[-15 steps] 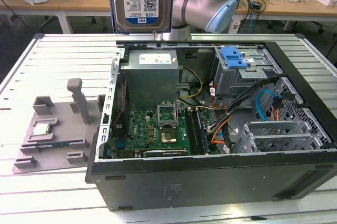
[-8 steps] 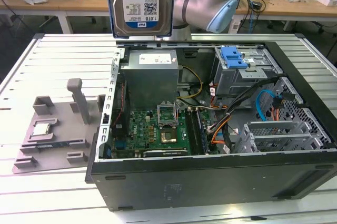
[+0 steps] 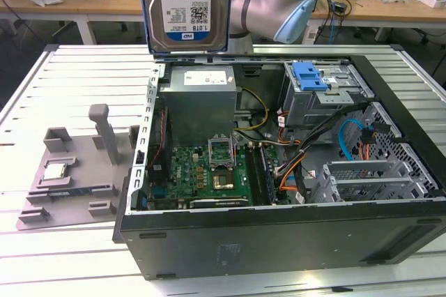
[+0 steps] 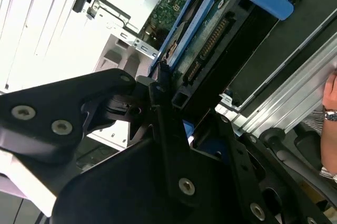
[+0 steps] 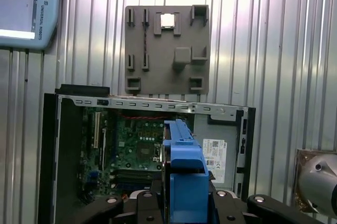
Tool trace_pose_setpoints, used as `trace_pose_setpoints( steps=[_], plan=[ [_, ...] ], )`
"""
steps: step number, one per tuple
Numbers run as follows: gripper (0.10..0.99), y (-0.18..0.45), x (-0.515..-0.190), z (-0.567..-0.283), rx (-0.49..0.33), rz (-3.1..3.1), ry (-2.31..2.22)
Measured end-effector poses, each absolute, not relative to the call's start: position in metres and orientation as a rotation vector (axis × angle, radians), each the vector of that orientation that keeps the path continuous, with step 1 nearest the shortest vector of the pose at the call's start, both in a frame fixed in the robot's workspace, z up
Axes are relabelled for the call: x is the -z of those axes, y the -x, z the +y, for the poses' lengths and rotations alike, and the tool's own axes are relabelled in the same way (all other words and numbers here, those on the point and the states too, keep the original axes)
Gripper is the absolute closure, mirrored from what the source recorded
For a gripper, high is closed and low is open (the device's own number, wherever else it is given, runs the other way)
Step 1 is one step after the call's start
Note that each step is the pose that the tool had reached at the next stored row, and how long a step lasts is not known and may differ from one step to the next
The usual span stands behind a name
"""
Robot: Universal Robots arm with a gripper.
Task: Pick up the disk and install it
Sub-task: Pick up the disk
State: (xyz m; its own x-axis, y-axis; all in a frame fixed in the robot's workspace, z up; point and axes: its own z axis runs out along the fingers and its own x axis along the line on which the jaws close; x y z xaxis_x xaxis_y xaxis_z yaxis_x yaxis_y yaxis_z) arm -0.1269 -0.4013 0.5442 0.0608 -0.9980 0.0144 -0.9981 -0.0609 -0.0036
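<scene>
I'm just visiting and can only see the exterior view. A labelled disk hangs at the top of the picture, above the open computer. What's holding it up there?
Observer: In the first wrist view a black gripper clamps the disk, with black parts against both sides of its blue frame.
Operator: What's on the side without the label?
Observer: The second wrist view shows a dark underside with a connector along one end.
Operator: Is anybody near it?
Observer: Yes. In the second wrist view a hand wearing a wristwatch appears off to the side of the work.
</scene>
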Motion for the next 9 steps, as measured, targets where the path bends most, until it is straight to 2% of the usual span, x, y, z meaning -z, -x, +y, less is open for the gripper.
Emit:
trace_pose_setpoints(
  steps=[9],
  plan=[
    [0.718, 0.1269, -0.5441, -0.4111, -0.020, -2.148, -2.283]
  ],
)
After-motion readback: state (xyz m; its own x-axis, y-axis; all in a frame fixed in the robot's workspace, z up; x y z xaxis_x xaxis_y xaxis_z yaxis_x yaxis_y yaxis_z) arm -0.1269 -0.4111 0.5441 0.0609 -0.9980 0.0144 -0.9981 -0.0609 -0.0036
